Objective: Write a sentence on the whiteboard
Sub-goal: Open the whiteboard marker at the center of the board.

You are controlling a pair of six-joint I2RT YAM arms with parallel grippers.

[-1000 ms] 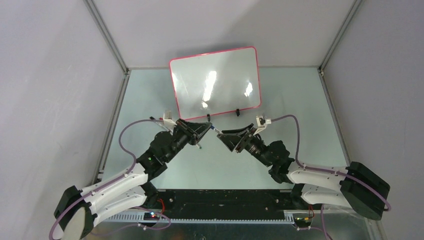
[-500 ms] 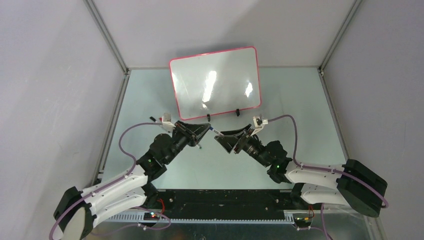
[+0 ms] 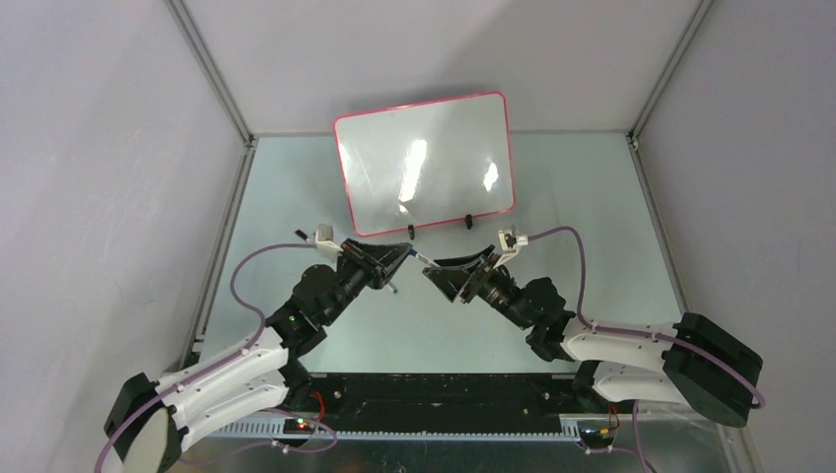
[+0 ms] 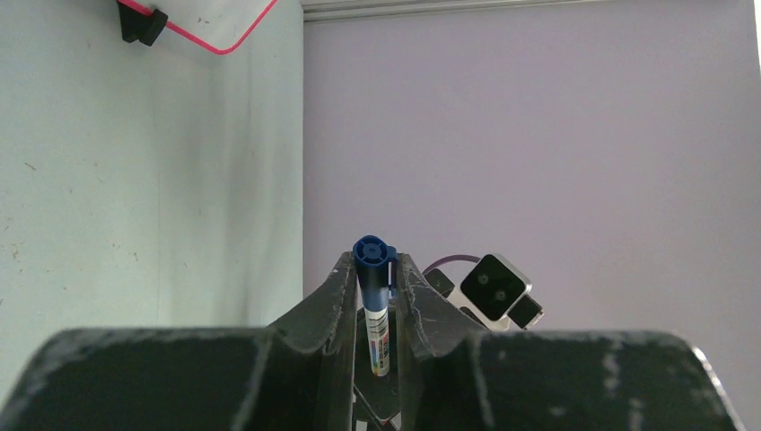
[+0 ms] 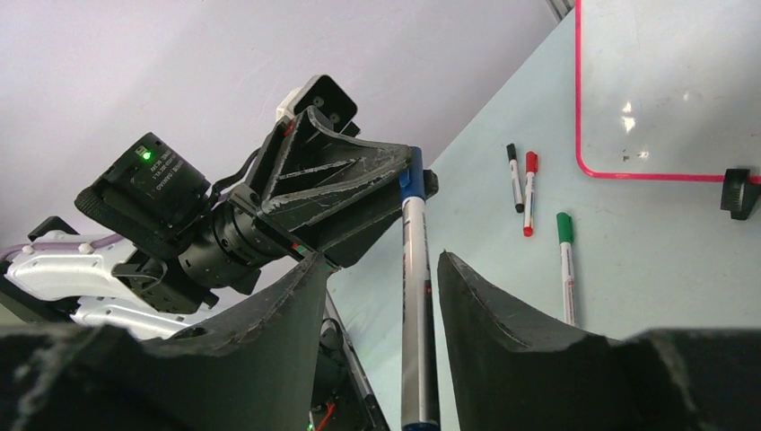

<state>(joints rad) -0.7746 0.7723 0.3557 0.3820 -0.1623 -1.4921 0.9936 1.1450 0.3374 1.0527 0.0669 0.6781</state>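
The whiteboard (image 3: 424,163) stands tilted at the back on two black clip feet, and its surface is blank; no sentence shows. It also shows in the right wrist view (image 5: 664,90). My left gripper (image 3: 402,253) is shut on the blue cap of a blue marker (image 4: 374,260), held above the table. The marker's white barrel (image 5: 415,296) runs from the cap to between the jaws of my right gripper (image 5: 382,256). Those jaws stand open on either side of the barrel, with gaps showing. In the top view the right gripper (image 3: 434,268) faces the left one, tip to tip.
A green marker (image 5: 565,260), a red marker (image 5: 529,193) and a black marker (image 5: 512,177) lie on the pale green table in front of the board. The green one lies under the grippers (image 3: 393,287). Grey walls enclose the table.
My right gripper has moved slightly left, closer to the left gripper. The left wrist has shifted a little. The marker stays between them.
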